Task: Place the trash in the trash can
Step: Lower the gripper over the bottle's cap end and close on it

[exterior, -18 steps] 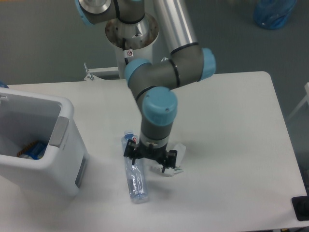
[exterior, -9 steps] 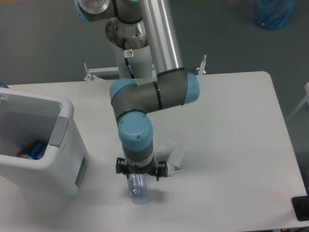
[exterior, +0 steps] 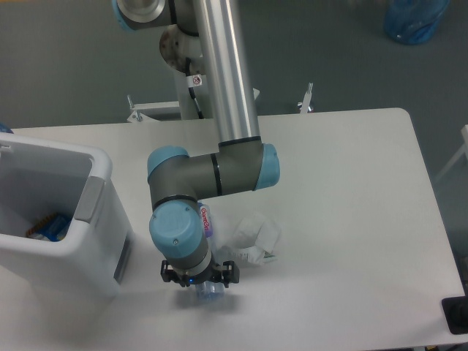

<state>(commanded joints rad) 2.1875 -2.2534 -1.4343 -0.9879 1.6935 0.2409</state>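
The trash can (exterior: 102, 219) is a large white bin with a grey panel, standing at the table's left edge. A crushed clear bottle (exterior: 205, 219) with a pink-lettered label lies to its right, mostly hidden under the arm. Only the label and the bottle's near end show. My gripper (exterior: 199, 284) points straight down over that near end, with the fingers open on either side of it. A crumpled clear-white wrapper (exterior: 253, 237) lies just right of the bottle, clear of the gripper.
Something blue and orange (exterior: 50, 225) lies inside the bin. A blue bag (exterior: 414, 18) sits on the floor at the far right, and a black object (exterior: 456, 314) is at the table's near right corner. The robot base (exterior: 191, 80) stands behind the table.
The arm has swung left and toward the front edge, from beside the wrapper to over the bottle's near end. Bottle and wrapper lie where they were.
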